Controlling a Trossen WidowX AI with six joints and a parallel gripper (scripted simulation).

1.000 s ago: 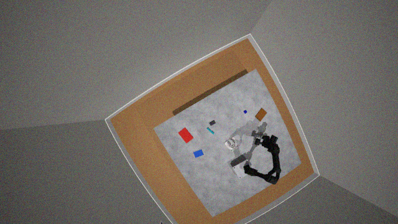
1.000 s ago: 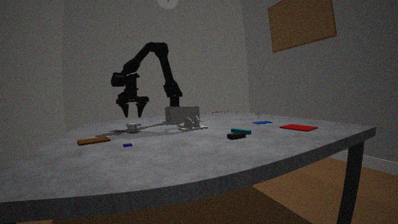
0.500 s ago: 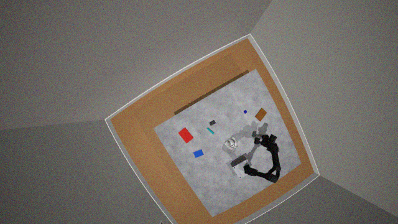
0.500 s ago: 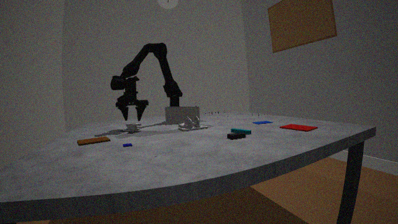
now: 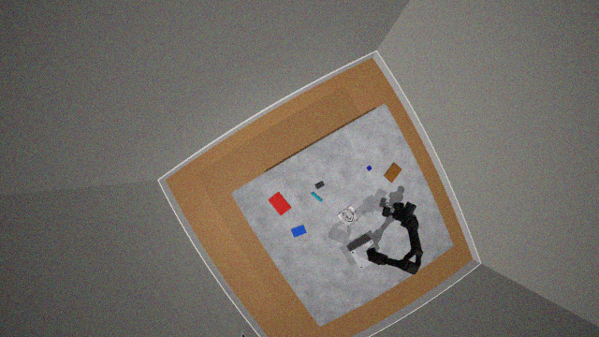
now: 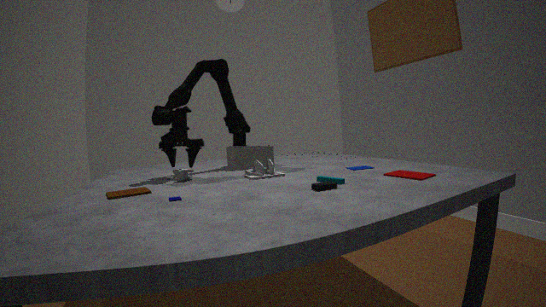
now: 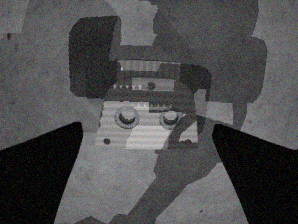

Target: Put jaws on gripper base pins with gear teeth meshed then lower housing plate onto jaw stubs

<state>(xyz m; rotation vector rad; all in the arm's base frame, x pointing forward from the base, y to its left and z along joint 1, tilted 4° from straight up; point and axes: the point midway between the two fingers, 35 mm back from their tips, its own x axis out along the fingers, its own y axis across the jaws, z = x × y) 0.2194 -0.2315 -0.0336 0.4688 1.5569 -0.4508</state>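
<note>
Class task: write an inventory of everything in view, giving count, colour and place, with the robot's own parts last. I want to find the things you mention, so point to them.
Plate with two round studs (image 6: 182, 175) (image 7: 150, 136): 1, pale, beneath the jaws
Flat plate with upright pieces (image 5: 342, 215) (image 6: 275, 175): 1, white, tabletop
Large slabs: 2, red (image 5: 280, 203) (image 6: 409, 175) and brown (image 5: 392, 172) (image 6: 128, 193), tabletop
Thin rectangle (image 5: 299, 230) (image 6: 360, 168): 1, blue, near red slab
Bar (image 5: 316, 197) (image 6: 330, 180): 1, teal, beside black block
Small blocks: 2, black (image 5: 319, 184) (image 6: 324, 187) and dark blue (image 5: 369, 168) (image 6: 175, 199), tabletop
Box (image 5: 359, 241) (image 6: 249, 158): 1, grey, by arm's foot
Table (image 5: 318, 281) (image 6: 213, 230) (image 7: 270, 130): 1, grey, on brown floor
Board (image 6: 415, 36): 1, brown, wall
Disc (image 6: 230, 4): 1, pale, high up
Arm (image 5: 415, 234) (image 6: 223, 85): 1, black, over table
Jaws: 1 pair, black, open
</note>
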